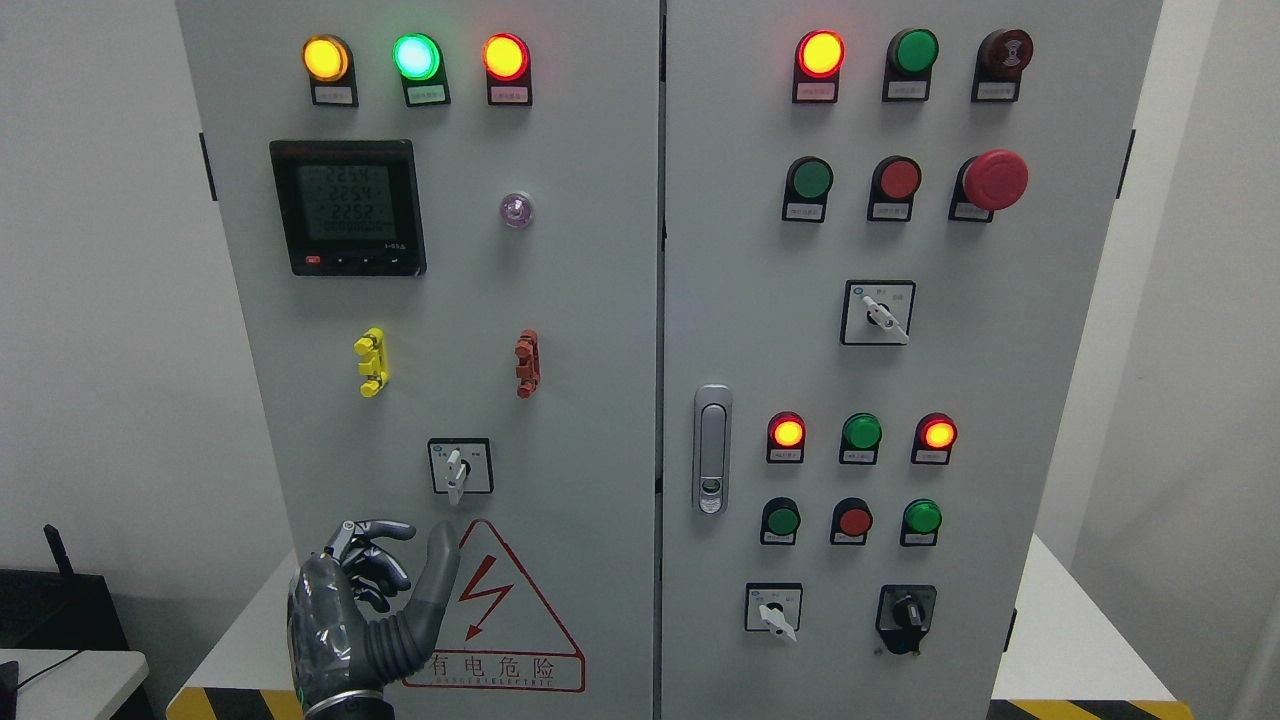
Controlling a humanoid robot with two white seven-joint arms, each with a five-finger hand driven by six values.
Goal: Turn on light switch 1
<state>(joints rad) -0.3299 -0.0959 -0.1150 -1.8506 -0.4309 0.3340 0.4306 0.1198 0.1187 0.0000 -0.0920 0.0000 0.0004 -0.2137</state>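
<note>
left hand [365, 610] raised before cabinet [560, 300], fingers loosely spread, grasping nothing; thumb tip just below rotary switch [458, 468], apart from it.

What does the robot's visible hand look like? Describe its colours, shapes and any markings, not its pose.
Only the left hand shows, at the lower left in front of the cabinet. It is human-shaped, with a dark grey, slightly glossy palm and a smooth grey thumb. The fingers are jointed segments in dark grey with lighter metallic parts at the knuckles. A thin green edge shows near the wrist. No cables or printed markings are visible.
</note>
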